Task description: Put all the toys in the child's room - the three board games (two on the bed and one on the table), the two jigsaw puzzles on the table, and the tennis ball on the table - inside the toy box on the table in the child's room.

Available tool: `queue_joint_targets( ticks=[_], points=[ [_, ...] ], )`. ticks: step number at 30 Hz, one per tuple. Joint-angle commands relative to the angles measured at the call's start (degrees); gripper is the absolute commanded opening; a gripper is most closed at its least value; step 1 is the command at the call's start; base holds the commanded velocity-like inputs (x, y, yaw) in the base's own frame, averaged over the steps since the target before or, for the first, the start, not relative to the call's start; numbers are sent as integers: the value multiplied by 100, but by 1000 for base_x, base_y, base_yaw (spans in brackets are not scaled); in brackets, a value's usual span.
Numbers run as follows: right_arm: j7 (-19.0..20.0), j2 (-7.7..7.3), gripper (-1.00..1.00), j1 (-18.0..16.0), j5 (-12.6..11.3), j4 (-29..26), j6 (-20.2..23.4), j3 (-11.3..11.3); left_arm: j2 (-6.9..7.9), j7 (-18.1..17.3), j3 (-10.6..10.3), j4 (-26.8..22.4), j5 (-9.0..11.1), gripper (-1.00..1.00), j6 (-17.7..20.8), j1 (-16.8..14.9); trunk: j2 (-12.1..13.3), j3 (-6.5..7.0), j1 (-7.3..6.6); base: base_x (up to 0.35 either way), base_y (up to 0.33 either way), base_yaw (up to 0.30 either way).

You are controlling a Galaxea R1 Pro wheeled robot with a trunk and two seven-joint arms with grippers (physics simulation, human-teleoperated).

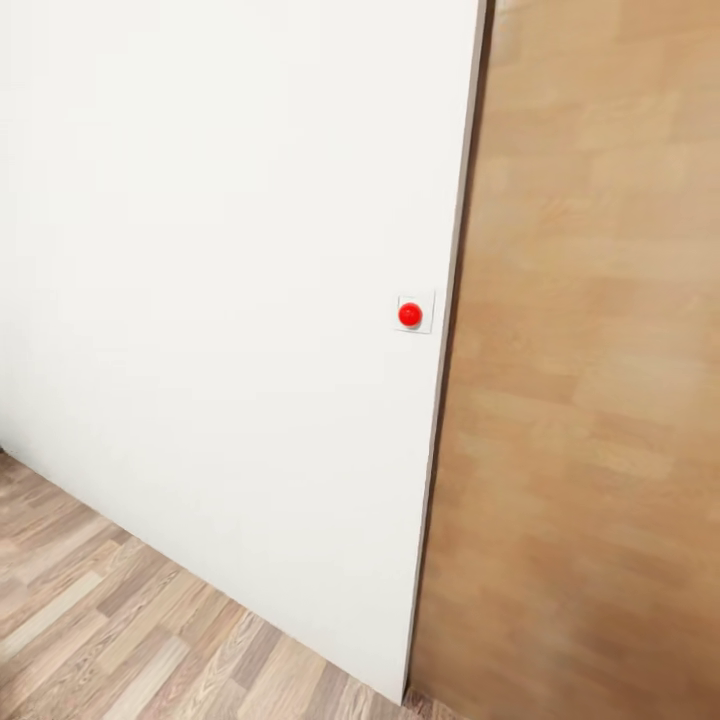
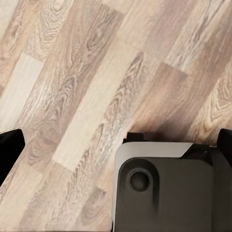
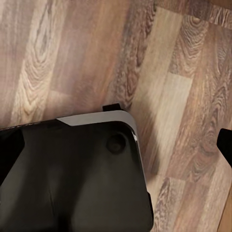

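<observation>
The toys, the toy box, the table and the bed are out of view. In the left wrist view, my left gripper (image 2: pixel 116 150) hangs over wood-plank floor, with its black fingertips (image 2: pixel 9 147) far apart at the picture's edges and nothing between them. My right gripper (image 3: pixel 116 147) is also open over the floor, one dark fingertip (image 3: pixel 225 144) at each side edge, and holds nothing. My own dark grey base (image 2: pixel 166 193) lies under both grippers.
A white wall (image 1: pixel 220 300) stands close ahead, with a small red round button (image 1: pixel 410 314) on a white plate. A brown wooden panel (image 1: pixel 590 400) adjoins it on the right. Wood-plank floor (image 1: pixel 110 630) shows at the lower left.
</observation>
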Motion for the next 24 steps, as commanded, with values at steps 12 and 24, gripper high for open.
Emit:
queue_joint_targets(
  ticks=[12, 24],
  points=[
    [-1, -3, 100, 0, -53, 5, -23, 5, -1, 12, 3, 9, 9, 100, -39, -4, -4, -2, 2, -117, 0, 293],
    [-3, 0, 100, 0, -53, 4, -26, 5, 2, 12, 9, 9, 7, 100, -40, -4, -4, -2, 2, -6, 0, 293]
  ],
)
